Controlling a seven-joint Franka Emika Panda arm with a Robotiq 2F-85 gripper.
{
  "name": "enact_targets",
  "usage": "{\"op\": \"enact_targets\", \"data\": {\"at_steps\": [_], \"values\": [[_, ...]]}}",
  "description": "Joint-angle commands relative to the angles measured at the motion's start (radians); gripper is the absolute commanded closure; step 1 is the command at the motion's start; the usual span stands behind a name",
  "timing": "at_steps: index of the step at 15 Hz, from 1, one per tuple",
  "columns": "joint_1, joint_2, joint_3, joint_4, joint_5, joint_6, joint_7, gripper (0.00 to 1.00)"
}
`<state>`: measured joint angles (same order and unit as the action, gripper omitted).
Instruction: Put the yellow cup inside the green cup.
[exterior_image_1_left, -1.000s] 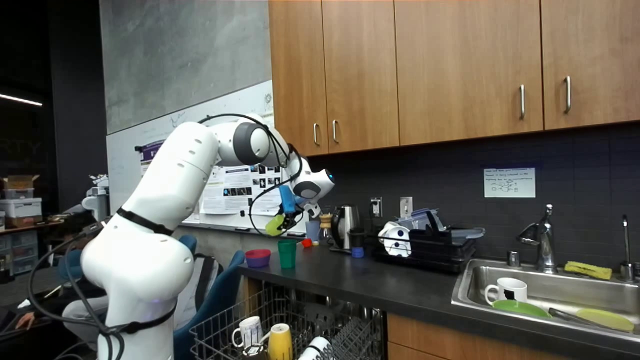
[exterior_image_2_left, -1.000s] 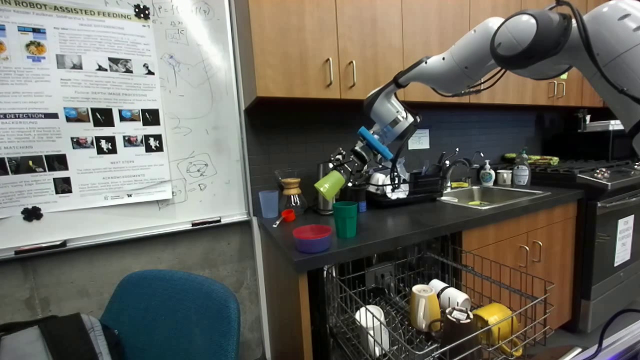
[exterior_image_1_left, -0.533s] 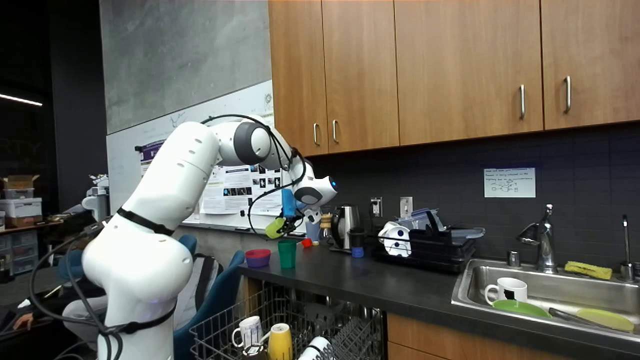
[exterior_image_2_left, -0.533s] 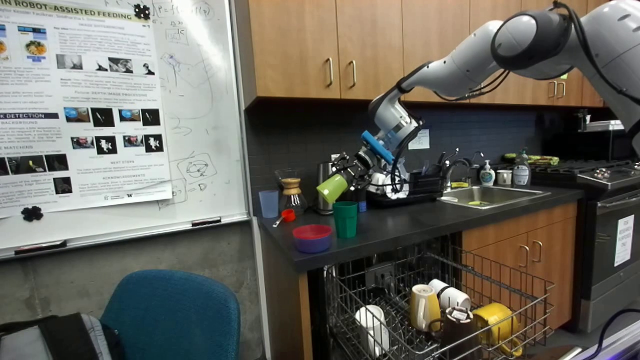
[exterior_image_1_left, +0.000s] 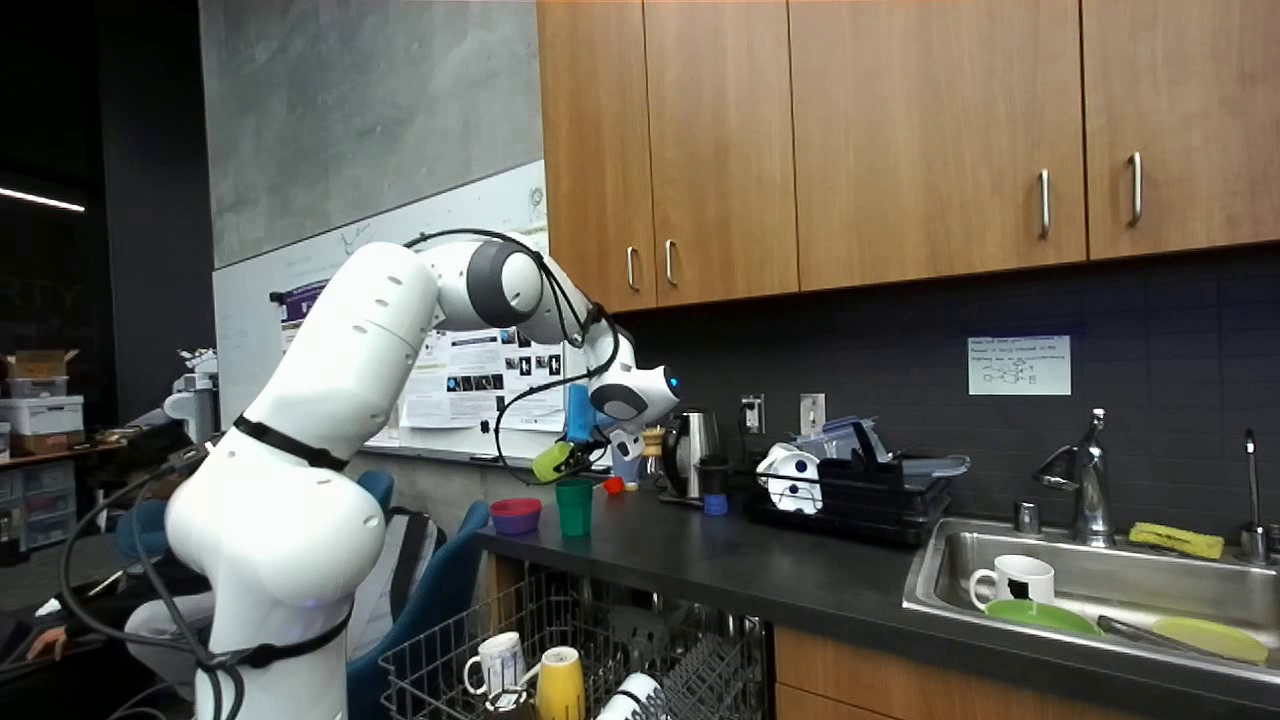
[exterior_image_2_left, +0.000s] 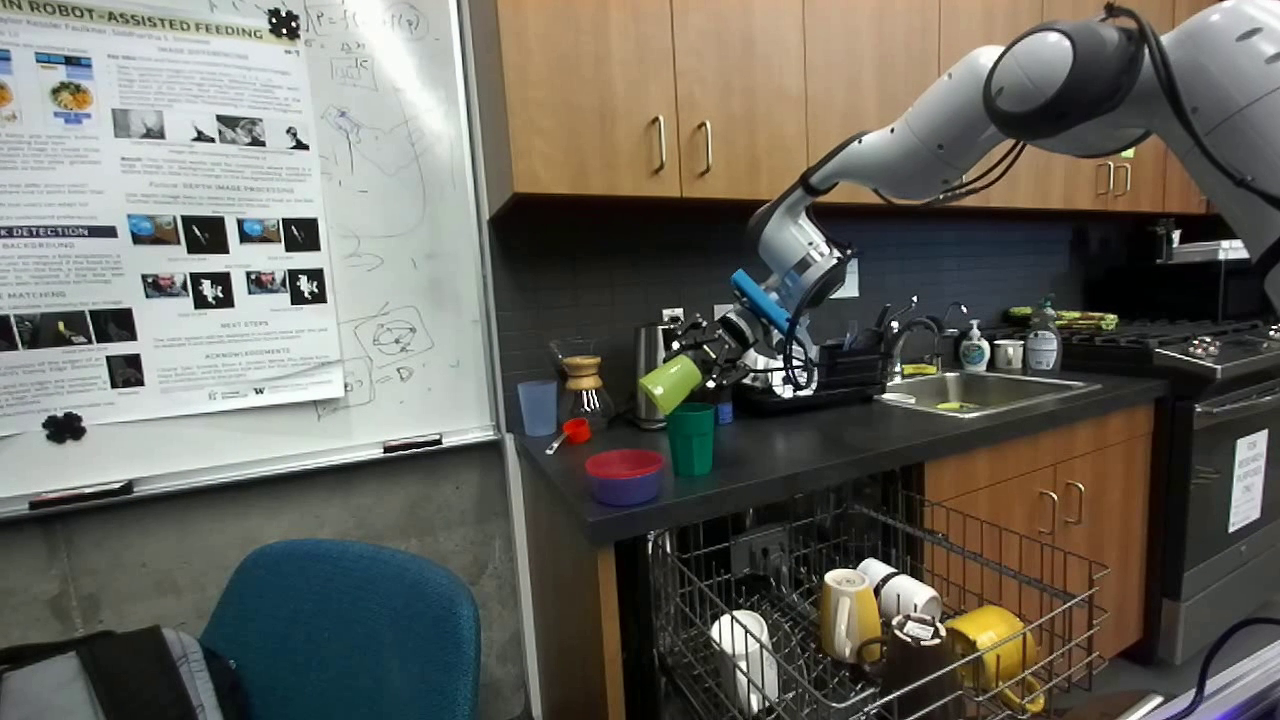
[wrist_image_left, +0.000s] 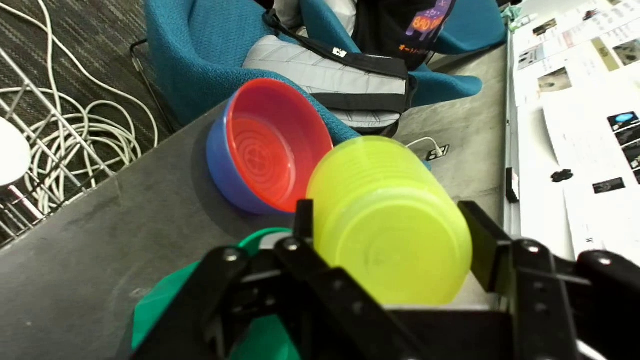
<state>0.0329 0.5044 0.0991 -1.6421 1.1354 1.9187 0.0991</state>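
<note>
White robot arm (exterior_image_1_left: 330, 370) is arching high & angling down over dark worktop (exterior_image_1_left: 800, 570), its pincer (wrist_image_left: 389, 220) gripping the smooth plastic yellow cup (exterior_image_2_left: 668, 385), tilted just above the faceted green cup (exterior_image_2_left: 691, 445), contact unclear. Green cup's standing nr. red bowl (wrist_image_left: 277, 145) nesting in blue bowl (wrist_image_left: 220, 160); wood-grain cabinets (exterior_image_2_left: 590, 100) are hanging o'head.

In an exterior view: cam above counter (exterior_image_1_left: 690, 545) level, arm (exterior_image_1_left: 335, 380) near at left, faces cupboards (exterior_image_1_left: 720, 150), sink (exterior_image_1_left: 1160, 585) at right. In an exterior view: cam off the whiteboard (exterior_image_2_left: 400, 265) end, looks obliquely along counter to far stove (exterior_image_2_left: 1215, 430). Both exterior views share counter, cupboards, sink, whiteboard. Wrist view: tight behind gripper (wrist_image_left: 390, 227), looks down past it at counter edge, chair (wrist_image_left: 220, 45) beyond, whiteboard right.
</note>
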Motion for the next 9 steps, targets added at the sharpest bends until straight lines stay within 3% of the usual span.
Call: {"op": "enact_targets", "data": {"at_steps": [1, 9], "values": [[-0.003, -0.047, -0.013, -0.059, 0.049, -0.008, 0.031, 0.55], [-0.019, -0.057, -0.021, -0.098, 0.174, -0.071, 0.093, 0.55]]}}
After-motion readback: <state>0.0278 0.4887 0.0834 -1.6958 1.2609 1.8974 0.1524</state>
